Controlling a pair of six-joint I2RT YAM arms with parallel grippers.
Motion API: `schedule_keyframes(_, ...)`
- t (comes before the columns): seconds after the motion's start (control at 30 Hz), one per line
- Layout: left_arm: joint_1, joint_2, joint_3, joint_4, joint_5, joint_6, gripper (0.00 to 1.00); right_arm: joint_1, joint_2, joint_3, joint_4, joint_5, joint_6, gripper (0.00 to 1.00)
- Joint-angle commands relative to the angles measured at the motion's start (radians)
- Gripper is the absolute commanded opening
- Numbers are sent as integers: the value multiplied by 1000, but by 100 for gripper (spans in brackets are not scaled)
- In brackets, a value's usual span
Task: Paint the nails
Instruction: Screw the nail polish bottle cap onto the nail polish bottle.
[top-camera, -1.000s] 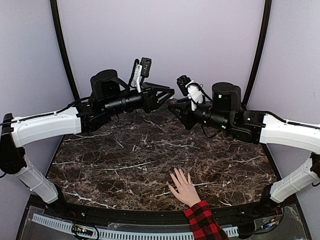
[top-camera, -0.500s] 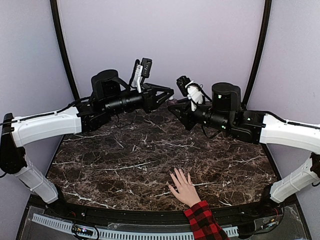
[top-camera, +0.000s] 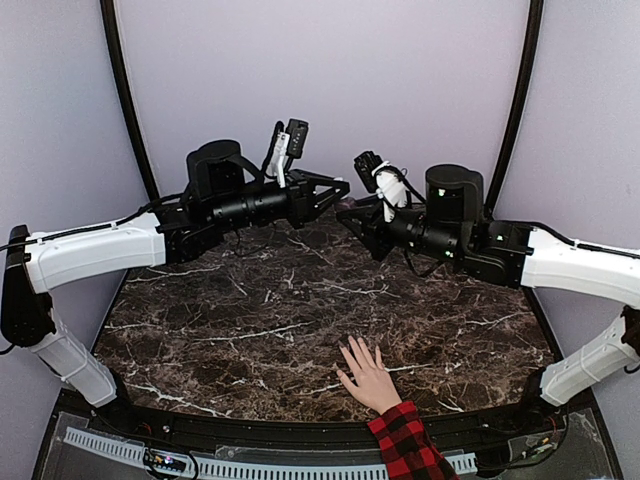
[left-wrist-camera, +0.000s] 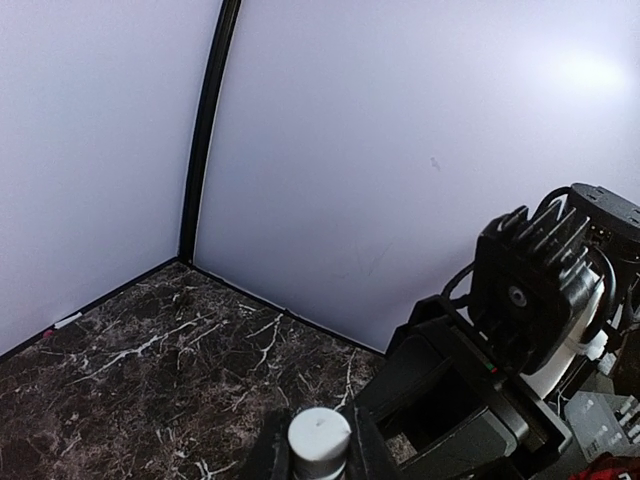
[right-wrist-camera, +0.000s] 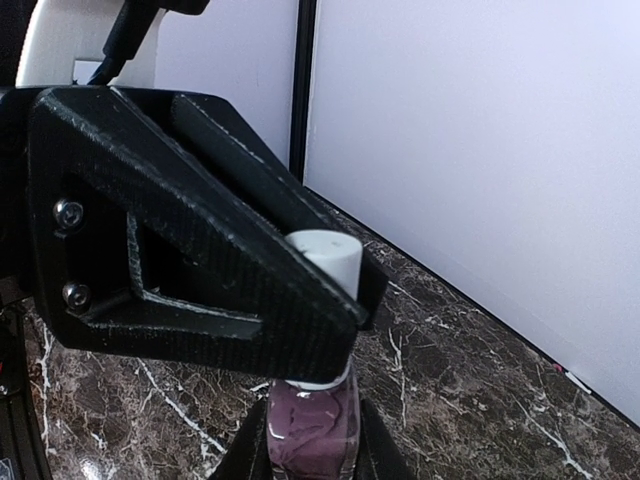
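A small polish bottle (right-wrist-camera: 310, 425) of purple polish with a white cap (right-wrist-camera: 330, 255) is held in the air over the back middle of the table. My right gripper (right-wrist-camera: 310, 445) is shut on its glass body. My left gripper (left-wrist-camera: 319, 447) is shut on the white cap (left-wrist-camera: 319, 435), one finger on each side. In the top view the two grippers, left (top-camera: 341, 189) and right (top-camera: 347, 212), meet tip to tip. A light-skinned hand (top-camera: 368, 376) lies flat, fingers spread, near the table's front edge. The nails (top-camera: 351, 346) are too small to make out. Both grippers are high above and behind the hand.
A red-and-black plaid sleeve (top-camera: 405, 446) crosses the table's front edge at the lower right. The dark marble table (top-camera: 250, 320) is walled by pale panels with black posts (top-camera: 125, 100). Both arms span the back half of the table.
The left gripper has closed onto the white cap and otherwise hardly moved. The right gripper has kept its hold on the bottle. The hand has stayed still.
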Motion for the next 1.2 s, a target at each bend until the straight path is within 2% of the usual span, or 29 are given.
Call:
schedule_keyframes(0.0,-1,-12,13,15,64,24,0,2,-51,8,56,-60,-25,0)
schedule_keyframes(0.57,-1,54,52,30,489,30,0,-47,-144,3,80,-589,-93,0)
schedule_keyframes(0.93,-1,123,92,51,703,-4,0,-59,-158,54,84,-855,-120,0)
schedule_keyframes(1.17,-1,145,94,96,808,-32,0,-60,-149,89,82,-950,-121,0)
